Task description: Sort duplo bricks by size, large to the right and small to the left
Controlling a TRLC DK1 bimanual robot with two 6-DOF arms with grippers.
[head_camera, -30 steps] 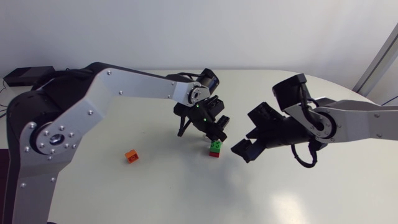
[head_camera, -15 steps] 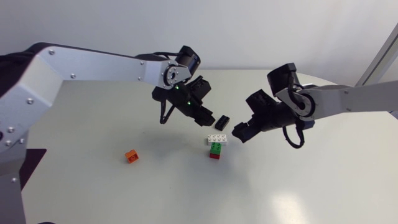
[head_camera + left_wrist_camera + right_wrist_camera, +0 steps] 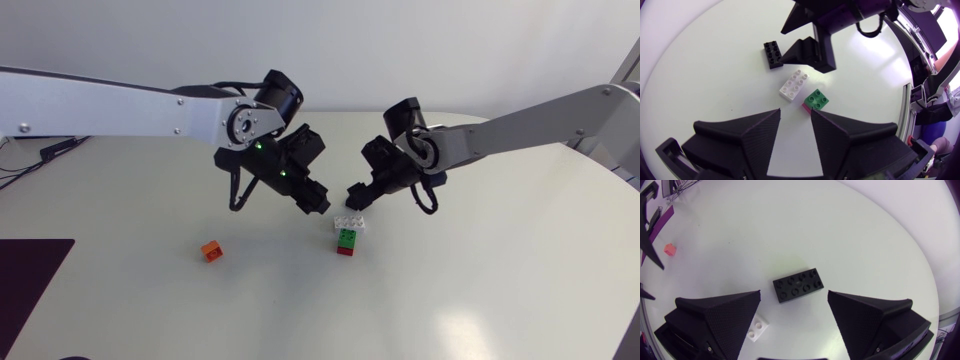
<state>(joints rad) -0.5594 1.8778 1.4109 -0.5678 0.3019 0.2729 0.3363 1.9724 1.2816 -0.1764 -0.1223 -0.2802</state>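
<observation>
1. The left gripper (image 3: pixel 313 199) had backed away to the left and far side of the green brick (image 3: pixel 347 237), which it had crowded a second before. Its fingers stood apart with nothing between them.
2. The white brick (image 3: pixel 350 222) had been hidden behind that gripper a second earlier. It now lay in plain sight, just beyond the green brick on its far side.
3. The green brick sat on a red brick (image 3: pixel 345 250) near the middle of the table (image 3: pixel 500 290), in the same place as before.
4. The right gripper (image 3: pixel 356 196) had swung from the stack's right to its far side and hung over the black brick (image 3: pixel 798 285). Its fingers were spread wide and touched nothing, and the black brick lay flat on the table in the gap ahead of them.
5. From overhead, the black brick had shown half a second earlier; the right gripper now covered it.
6. The orange brick (image 3: pixel 211 251) had not moved and lay alone, well to the left of the stack.
</observation>
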